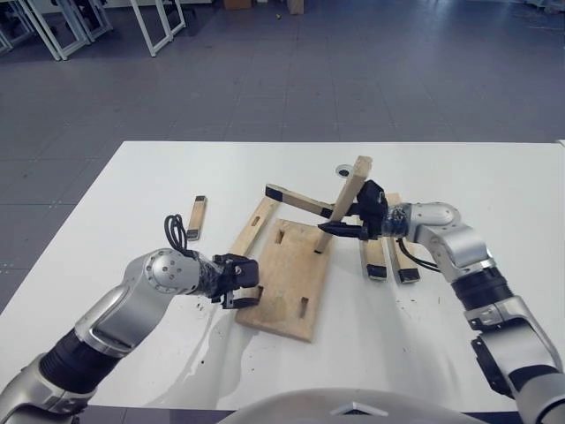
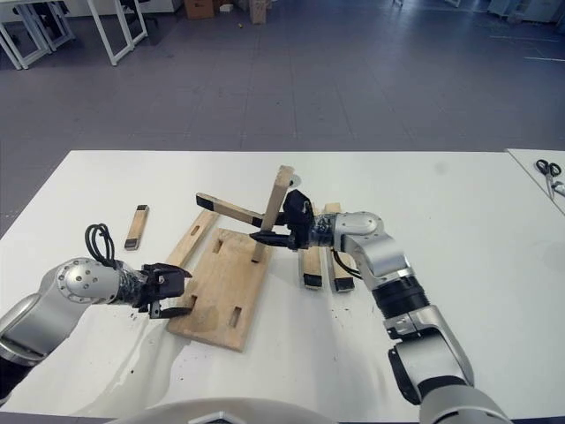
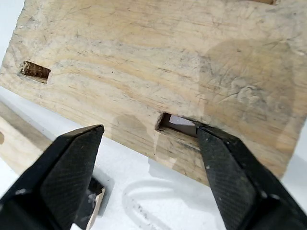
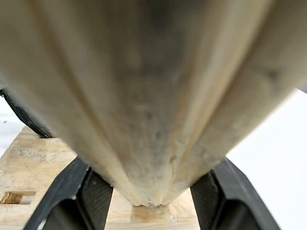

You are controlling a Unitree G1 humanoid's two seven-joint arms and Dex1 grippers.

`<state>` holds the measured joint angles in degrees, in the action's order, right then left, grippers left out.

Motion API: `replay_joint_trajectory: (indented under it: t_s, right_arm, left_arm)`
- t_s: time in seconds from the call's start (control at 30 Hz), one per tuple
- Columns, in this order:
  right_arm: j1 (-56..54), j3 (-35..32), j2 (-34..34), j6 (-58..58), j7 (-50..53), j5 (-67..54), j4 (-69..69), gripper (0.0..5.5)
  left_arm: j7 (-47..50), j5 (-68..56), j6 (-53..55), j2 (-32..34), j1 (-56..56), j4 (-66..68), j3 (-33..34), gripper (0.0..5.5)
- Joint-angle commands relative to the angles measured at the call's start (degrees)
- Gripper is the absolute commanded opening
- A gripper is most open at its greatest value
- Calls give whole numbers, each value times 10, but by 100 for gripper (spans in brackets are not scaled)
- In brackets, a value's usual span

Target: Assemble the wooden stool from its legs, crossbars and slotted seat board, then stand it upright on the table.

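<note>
The slotted seat board (image 1: 284,281) lies flat on the white table (image 1: 132,185). A wooden leg (image 1: 350,193) stands tilted on it, its lower end at a slot near the board's far right edge. A black-tipped crossbar (image 1: 297,200) sticks out from that leg to the left. My right gripper (image 1: 346,232) is shut on the leg low down; its dark fingers (image 4: 76,196) flank the wood. My left gripper (image 1: 240,293) is open at the board's near left corner, with fingers (image 3: 64,184) either side of an edge slot (image 3: 175,123).
A loose leg (image 1: 253,225) lies along the board's left side. A short piece (image 1: 197,216) lies farther left. Two more pieces (image 1: 375,258) (image 1: 403,261) lie right of the board under my right arm. Scissors (image 2: 549,170) lie at the table's far right edge.
</note>
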<state>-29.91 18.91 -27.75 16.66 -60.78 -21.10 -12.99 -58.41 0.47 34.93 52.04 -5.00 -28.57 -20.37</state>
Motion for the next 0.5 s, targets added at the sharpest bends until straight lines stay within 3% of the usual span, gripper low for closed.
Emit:
replay_joint_trajectory:
  t_s: [0.03, 0.33, 0.5]
  right_arm:
    - [60, 81, -76, 82, 5, 127, -108, 201]
    - [6, 112, -31, 75, -107, 111, -268, 201]
    - [-18, 98, -29, 63, -125, 99, -256, 201]
  left_arm:
    - [20, -78, 87, -71, 6, -69, 16, 360]
    - [50, -80, 102, -80, -1, -64, 5, 360]
    - [63, -78, 101, -86, 2, -62, 0, 360]
